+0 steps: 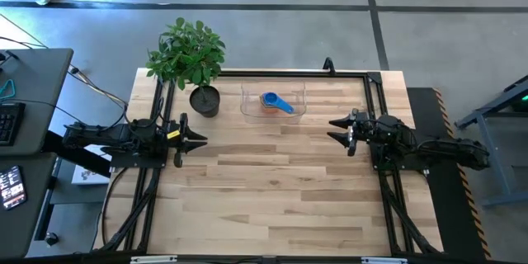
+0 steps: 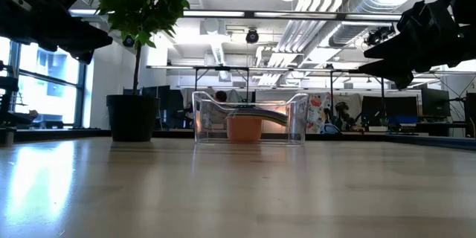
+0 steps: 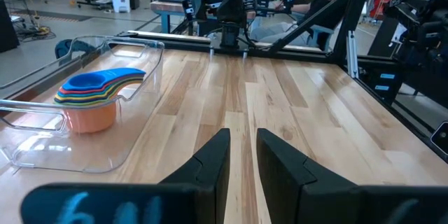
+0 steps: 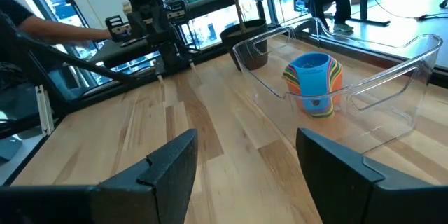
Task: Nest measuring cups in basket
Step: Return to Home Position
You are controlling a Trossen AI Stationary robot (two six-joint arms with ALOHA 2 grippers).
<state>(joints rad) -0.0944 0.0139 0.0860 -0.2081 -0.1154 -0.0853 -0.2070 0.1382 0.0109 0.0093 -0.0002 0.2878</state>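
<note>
Starting at the left, the left hand [image 1: 204, 140] hangs over the light wooden desk [image 1: 272, 198] near its left edge, holding nothing. Its two dark fingers sit almost together, with only a thin strip of wood showing between them in the left wrist view. One small dark round plant pot [image 1: 205, 101] with a leafy green plant [image 1: 186, 52] stands toward the back, just left of the one clear rectangular plastic basket [image 1: 246, 106]. Inside the basket stands a single nested stack of plastic measuring cups [image 1: 275, 102], blue on top and orange outermost at the bottom. The cups between show only as thin coloured rims, so their number is hard to make out. In the low view only the orange body and a dark handle line show through the basket wall. At the right, the right hand [image 1: 332, 129] hovers empty, its fingers spread wide apart.
</note>
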